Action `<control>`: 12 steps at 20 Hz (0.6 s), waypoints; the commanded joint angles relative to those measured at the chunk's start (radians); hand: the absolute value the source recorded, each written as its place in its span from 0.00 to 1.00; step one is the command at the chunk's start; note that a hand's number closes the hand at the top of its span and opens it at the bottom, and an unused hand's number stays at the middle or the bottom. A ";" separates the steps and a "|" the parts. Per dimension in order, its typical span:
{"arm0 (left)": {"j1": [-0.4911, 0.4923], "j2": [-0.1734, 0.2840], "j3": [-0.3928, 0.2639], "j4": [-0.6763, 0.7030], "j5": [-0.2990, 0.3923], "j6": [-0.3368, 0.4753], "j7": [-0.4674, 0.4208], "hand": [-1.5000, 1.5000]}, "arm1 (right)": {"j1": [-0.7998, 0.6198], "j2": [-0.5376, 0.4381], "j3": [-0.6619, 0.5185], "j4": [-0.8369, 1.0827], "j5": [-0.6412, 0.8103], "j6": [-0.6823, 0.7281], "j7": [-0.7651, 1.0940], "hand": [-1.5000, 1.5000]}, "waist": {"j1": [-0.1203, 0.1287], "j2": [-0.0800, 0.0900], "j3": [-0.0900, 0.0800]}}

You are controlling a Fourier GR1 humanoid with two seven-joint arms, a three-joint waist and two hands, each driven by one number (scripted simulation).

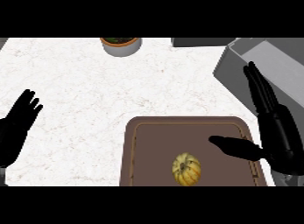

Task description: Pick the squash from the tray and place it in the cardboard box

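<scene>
Right hand: fingers straight and together, pointing toward 12 o'clock, thumb spread wide toward 9 o'clock. Holds nothing. The thumb tip lies over the brown tray, at about 1 o'clock from the squash and apart from it. The fingertips overlap the edge of the grey box in the view; whether they touch it cannot be told.

Squash: small, yellow, ribbed, lying in the near part of the tray, close to the lower edge of the view. Untouched.

Box: at 1 o'clock from the tray, beyond its far right corner, open side up as far as can be seen. It looks grey here, not brown.

Left hand: open, fingers up, resting at the left of the view at 9 o'clock from the tray, well apart from it. No role in this step.

Step in hand, as judged: the reach to the squash, grasp not yet begun.

Notes for doing it well:
- Bring the right hand back toward 6 o'clock and inward toward 9 o'clock, so the palm comes over the squash instead of beyond it.
- Keep the thumb spread until the squash sits between thumb and fingers, then close.
- The squash is round and ribbed, so it may roll; come from above, not from the side.
- Mind the tray rim when lowering.
- Lift clear of the rim before swinging toward 1 o'clock.

Also present: a potted plant at 12 o'clock on the white counter, out of the path.
</scene>
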 commanded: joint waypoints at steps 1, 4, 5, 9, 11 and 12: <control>-0.001 -0.002 0.016 -0.009 0.013 0.001 0.000 0.50 | 0.025 -0.058 0.121 -0.063 0.168 0.149 0.218 0.00 | 0.001 0.007 -0.003; 0.005 0.006 0.011 -0.013 0.007 -0.002 0.007 0.50 | 0.023 -0.100 0.180 -0.064 0.225 0.307 0.361 0.00 | 0.007 0.007 -0.008; 0.006 0.006 0.009 -0.016 0.004 -0.009 -0.003 0.50 | 0.034 -0.119 0.195 -0.057 0.239 0.362 0.412 0.00 | 0.004 0.008 -0.008; -0.022 -0.010 -0.005 -0.031 0.014 -0.008 0.019 0.50 | -0.019 -0.078 0.276 -0.091 0.264 0.584 0.640 0.00 | 0.032 0.020 -0.005; -0.035 -0.002 0.012 -0.021 0.013 -0.003 0.016 0.50 | -0.031 -0.004 0.317 -0.078 0.262 0.663 0.761 0.00 | 0.047 0.028 -0.004; 0.000 -0.008 -0.006 -0.034 0.008 -0.018 0.004 0.50 | -0.038 0.007 0.314 -0.102 0.242 0.724 0.818 0.00 | 0.056 0.025 -0.002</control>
